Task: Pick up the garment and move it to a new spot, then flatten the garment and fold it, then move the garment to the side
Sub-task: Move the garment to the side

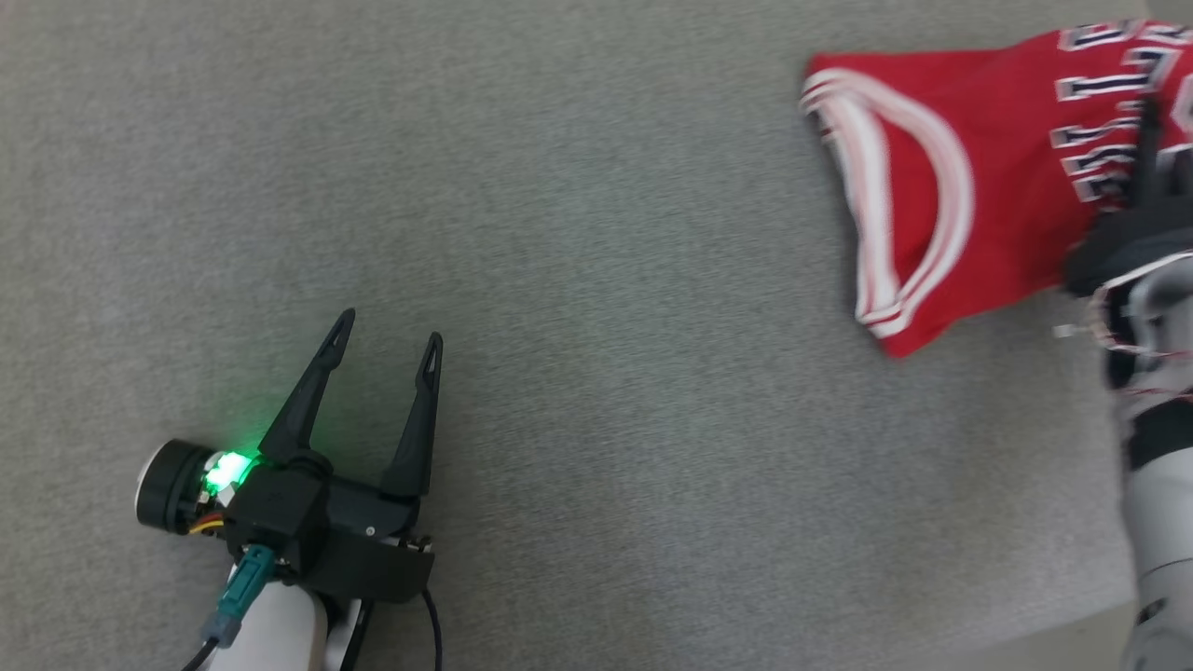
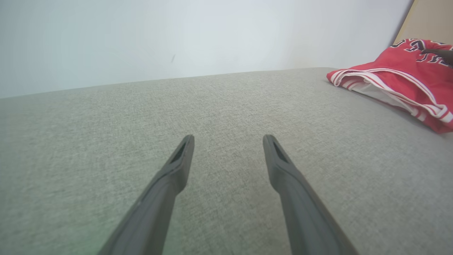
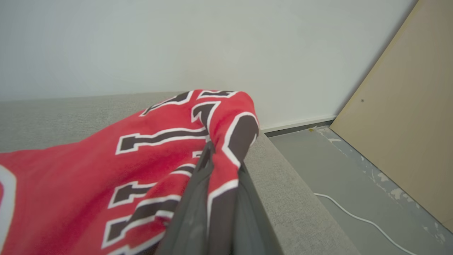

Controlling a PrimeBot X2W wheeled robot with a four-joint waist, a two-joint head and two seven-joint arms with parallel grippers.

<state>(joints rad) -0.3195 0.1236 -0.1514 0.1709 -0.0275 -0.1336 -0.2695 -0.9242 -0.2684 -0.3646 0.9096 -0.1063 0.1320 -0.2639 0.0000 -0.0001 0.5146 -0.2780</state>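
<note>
Red garment [image 1: 988, 186] at the upper right of the head view, pinched by the right gripper [image 1: 1151, 110].

The left gripper [image 1: 390, 328], at the lower left, is spread wide and holds nothing above the grey cloth surface [image 1: 596, 280]. Its wrist view has the garment [image 2: 400, 78] at the far right. The right wrist view adds lettered fabric [image 3: 106, 159] clamped between closed fingers [image 3: 198, 198], with the floor [image 3: 318, 163], a white cable [image 3: 357, 216] and a tan board [image 3: 407, 124] beyond.

red garment [image 3: 88, 170] in right tool [image 3: 223, 159]
</note>
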